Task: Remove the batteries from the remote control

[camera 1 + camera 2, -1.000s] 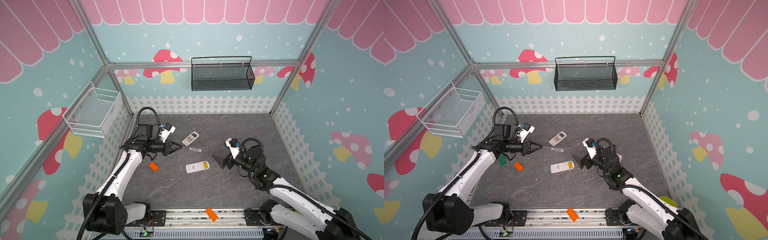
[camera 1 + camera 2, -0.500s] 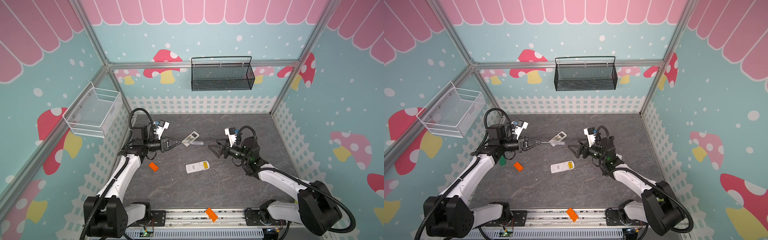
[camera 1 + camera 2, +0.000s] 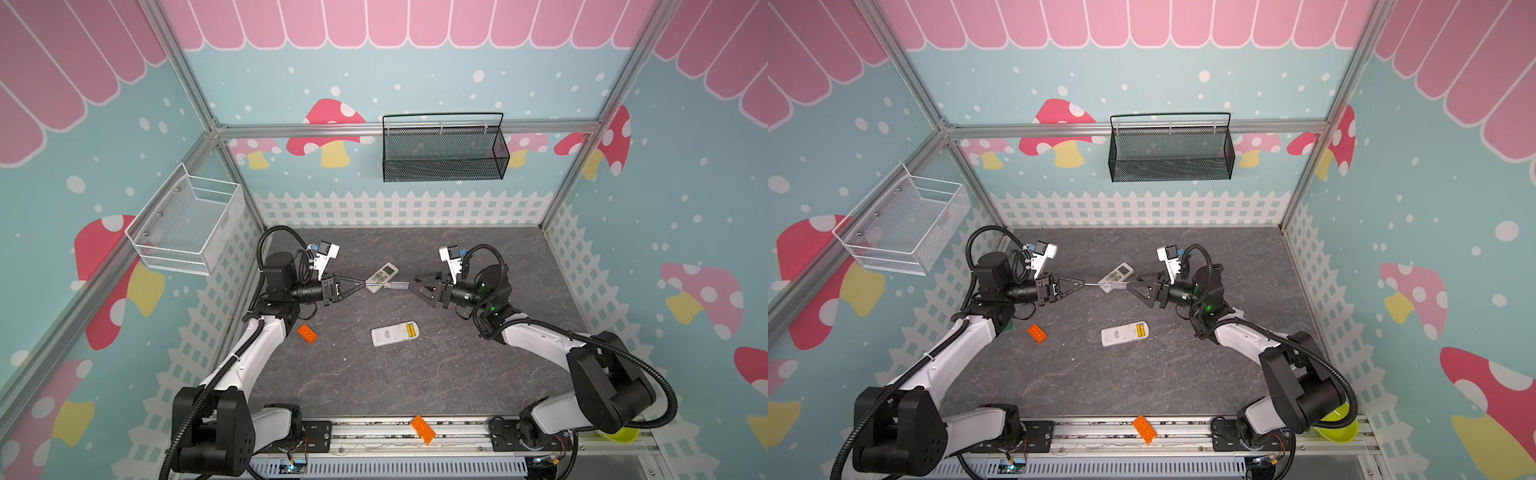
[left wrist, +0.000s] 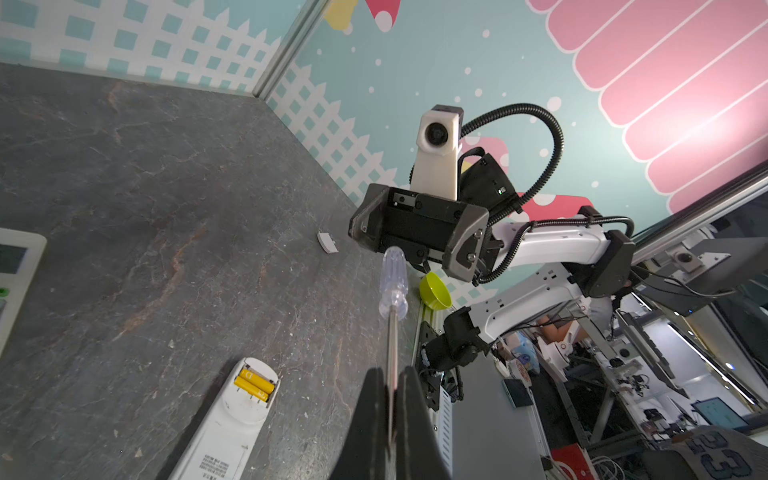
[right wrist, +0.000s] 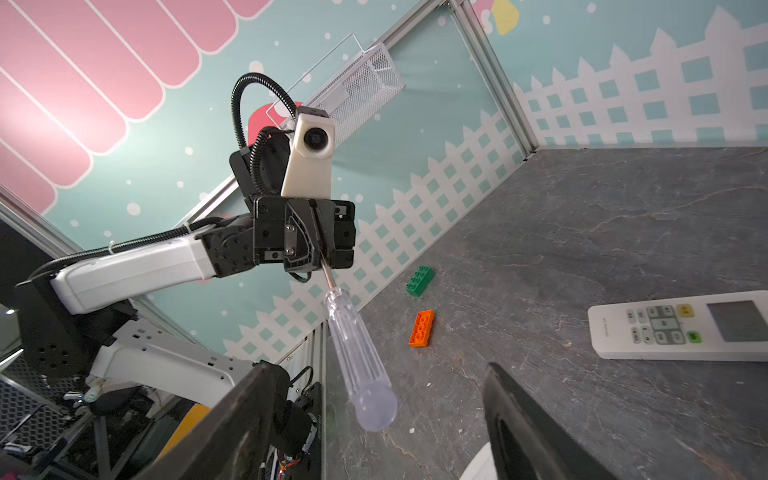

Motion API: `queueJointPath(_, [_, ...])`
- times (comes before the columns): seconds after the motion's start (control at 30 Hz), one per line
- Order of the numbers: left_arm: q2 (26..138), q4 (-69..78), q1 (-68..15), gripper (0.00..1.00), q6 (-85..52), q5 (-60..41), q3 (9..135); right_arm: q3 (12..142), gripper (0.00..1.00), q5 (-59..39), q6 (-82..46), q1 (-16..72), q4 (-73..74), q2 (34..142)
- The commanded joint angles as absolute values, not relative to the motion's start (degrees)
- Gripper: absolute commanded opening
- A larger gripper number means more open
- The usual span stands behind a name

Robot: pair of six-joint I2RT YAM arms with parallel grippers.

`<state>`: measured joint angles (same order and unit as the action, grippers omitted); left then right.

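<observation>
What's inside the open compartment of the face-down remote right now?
Two yellow batteries lie side by side in the open compartment of the face-down remote. Anything beneath them is hidden by the batteries themselves.

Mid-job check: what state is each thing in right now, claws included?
screwdriver: held off the table
left claw: shut on the screwdriver's metal shaft
right claw: open, jaws either side of the handle, not gripping
near remote: face down, battery bay uncovered
batteries: two yellow ones seated in the bay
cover: off, lying on the table
far remote: face up; back hidden
</observation>
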<state>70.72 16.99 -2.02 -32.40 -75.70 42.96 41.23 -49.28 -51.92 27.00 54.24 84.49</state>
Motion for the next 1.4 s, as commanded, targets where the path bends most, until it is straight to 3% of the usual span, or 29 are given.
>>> queueJointPath(0.0, [71.1, 46.3, -2.2, 0.00, -49.8, -75.8, 39.5, 42.4, 0.78, -53.2, -58.0, 27.6, 63.8, 86.2])
queueJointPath(0.4, [71.8, 36.5, -2.8, 0.00, -42.7, -76.1, 39.4, 47.4, 0.61, -54.5, -59.7, 30.7, 66.0, 91.7])
queueJointPath(0.63, [72.1, 22.9, -4.0, 0.00, -34.6, -76.4, 42.0, 48.7, 0.55, -54.9, -59.1, 31.6, 65.9, 93.9])
queueJointPath(1.07, [72.3, 24.5, -4.0, 0.00, -35.6, -75.8, 41.5, 50.3, 0.44, -55.6, -57.4, 33.6, 65.8, 96.5])
queueJointPath(1.37, [72.3, 24.3, -3.9, 0.00, -35.9, -75.6, 41.8, 51.3, 0.26, -56.5, -57.8, 34.1, 65.7, 98.0])
